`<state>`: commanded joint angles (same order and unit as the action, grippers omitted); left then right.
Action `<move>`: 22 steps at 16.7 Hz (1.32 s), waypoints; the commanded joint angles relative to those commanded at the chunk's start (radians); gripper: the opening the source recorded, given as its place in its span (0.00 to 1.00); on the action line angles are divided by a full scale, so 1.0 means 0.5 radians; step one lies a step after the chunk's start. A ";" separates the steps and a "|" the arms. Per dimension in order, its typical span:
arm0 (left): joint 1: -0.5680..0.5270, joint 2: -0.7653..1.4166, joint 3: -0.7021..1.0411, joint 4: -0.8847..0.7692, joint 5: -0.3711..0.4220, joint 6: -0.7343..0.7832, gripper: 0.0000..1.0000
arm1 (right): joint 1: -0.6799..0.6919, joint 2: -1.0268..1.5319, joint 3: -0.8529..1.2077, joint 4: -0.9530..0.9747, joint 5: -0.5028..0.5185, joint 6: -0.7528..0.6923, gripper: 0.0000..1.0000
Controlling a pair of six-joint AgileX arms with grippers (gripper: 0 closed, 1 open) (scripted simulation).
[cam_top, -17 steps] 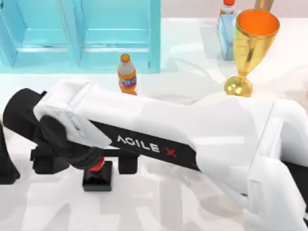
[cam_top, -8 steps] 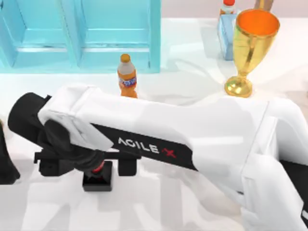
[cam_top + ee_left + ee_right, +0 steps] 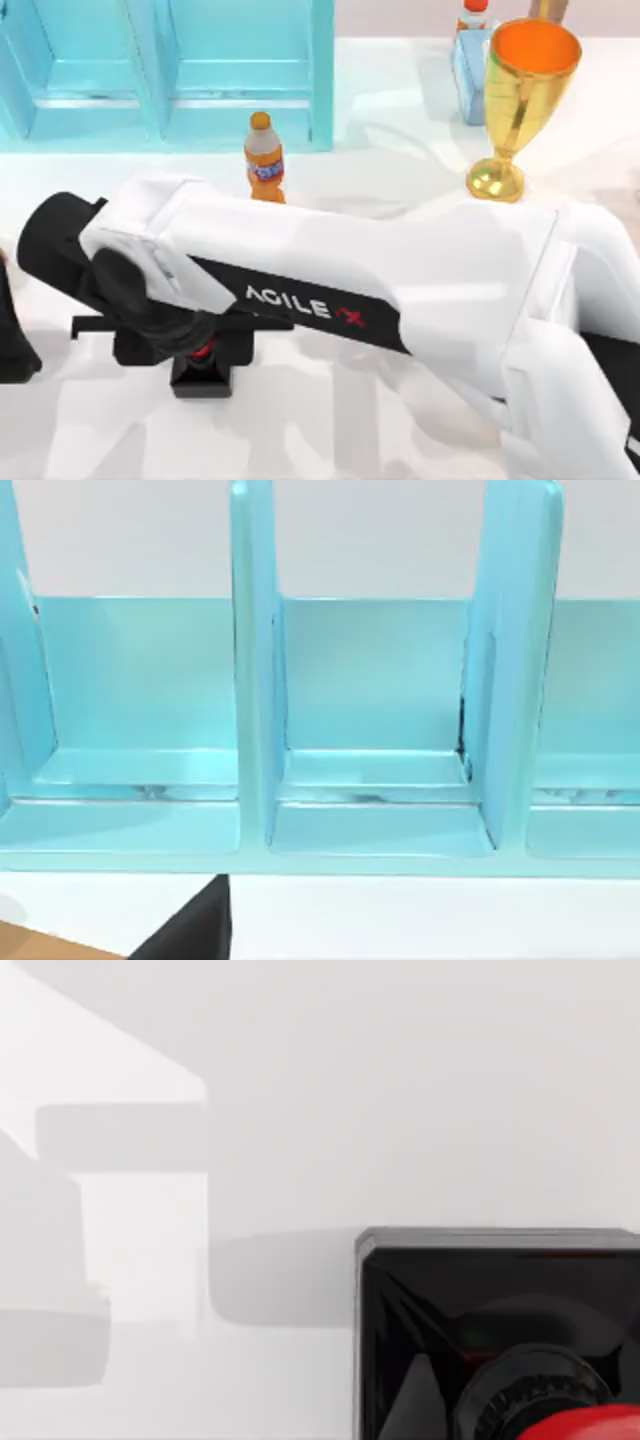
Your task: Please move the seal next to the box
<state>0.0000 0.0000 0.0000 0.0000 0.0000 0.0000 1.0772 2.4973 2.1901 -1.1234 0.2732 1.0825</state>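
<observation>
You get bright, even light; soft grey shadows fall on the white table (image 3: 300,1080), glare on the gold cup (image 3: 524,90).

The seal (image 3: 495,1335) stands on the white table (image 3: 400,1090), seen from close above. Its black square block base has a straight, glossy edge facing the open tabletop, and faint reflections run across its top face. A black ribbed collar rises from the middle of that base, and the glossy red round knob (image 3: 585,1425) sits on the collar. Soft grey shadows lie across the table beside the seal and farther from it.
</observation>
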 joint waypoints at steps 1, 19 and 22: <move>0.000 0.000 0.000 0.000 0.000 0.000 1.00 | 0.000 0.000 0.000 0.000 0.000 0.000 0.10; 0.000 0.000 0.000 0.000 0.000 0.000 1.00 | 0.002 0.007 0.393 -0.370 0.000 0.003 0.00; 0.000 0.000 0.000 0.000 0.000 0.000 1.00 | 0.005 0.022 0.438 -0.416 0.000 0.000 0.00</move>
<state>0.0000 0.0000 0.0000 0.0000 0.0000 0.0000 1.0797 2.5082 2.4090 -1.3314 0.2731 1.0826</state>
